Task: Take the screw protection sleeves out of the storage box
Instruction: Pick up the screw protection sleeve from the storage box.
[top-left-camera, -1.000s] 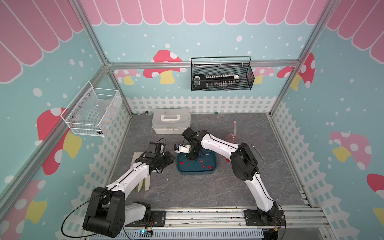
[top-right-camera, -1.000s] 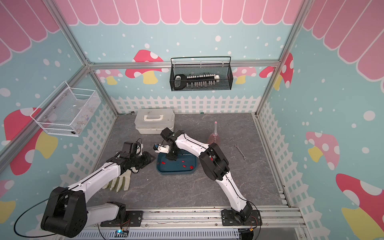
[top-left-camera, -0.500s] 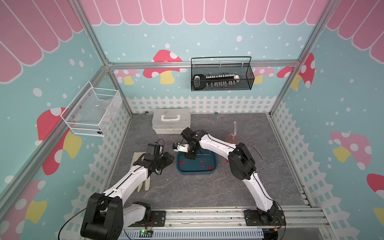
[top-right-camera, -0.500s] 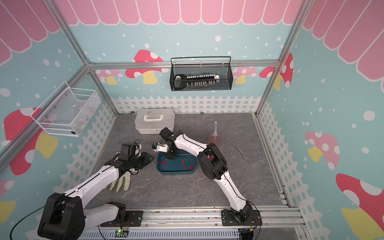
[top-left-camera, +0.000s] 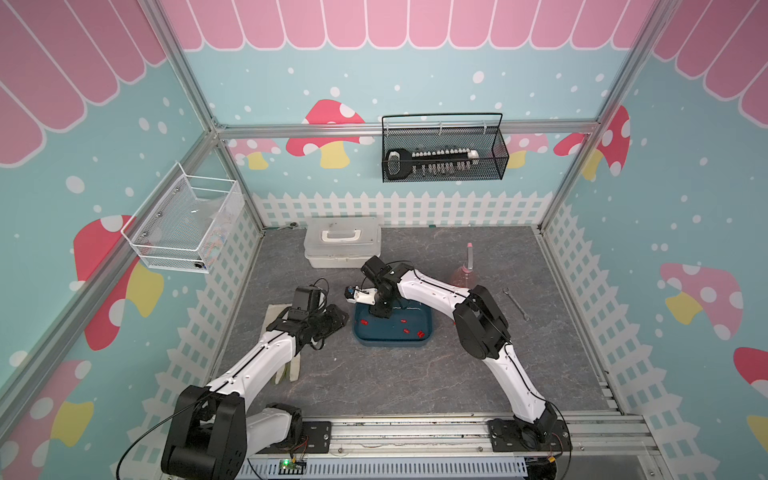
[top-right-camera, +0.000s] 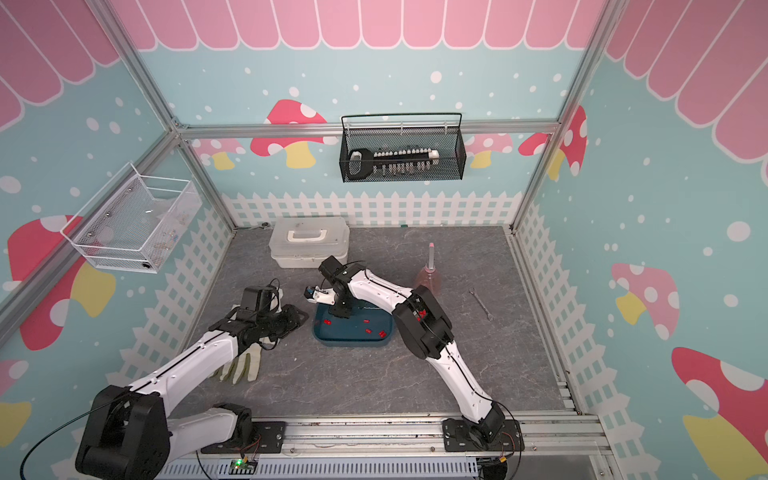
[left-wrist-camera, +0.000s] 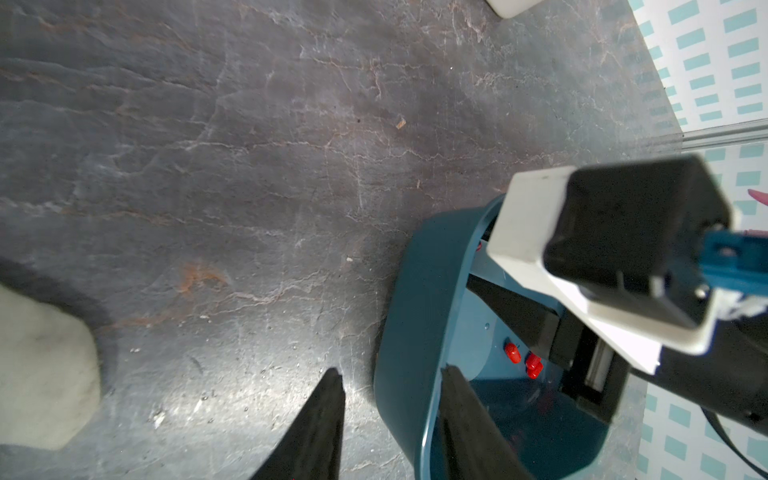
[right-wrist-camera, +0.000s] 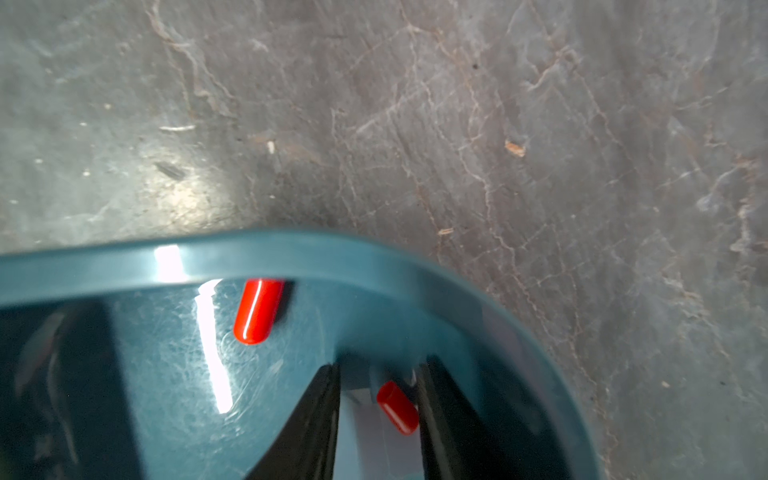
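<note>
One tiny red plastic screw protection sleeve (right-wrist-camera: 397, 407) lies between the parted fingers of the right claw (right-wrist-camera: 380, 363), down in the far-left corner of the shallow teal plastic storage box (right-wrist-camera: 291, 253). Long axis skewed across the gap, hugging one finger. Also open, the left claw (left-wrist-camera: 391, 370) hovers just outside the box's left wall. Right arm nearer.

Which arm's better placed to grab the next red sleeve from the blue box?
Right. The right gripper sits inside the box, jaws open with a red sleeve between them. The left gripper hovers just outside the box wall, no sleeve within its jaws.
</note>
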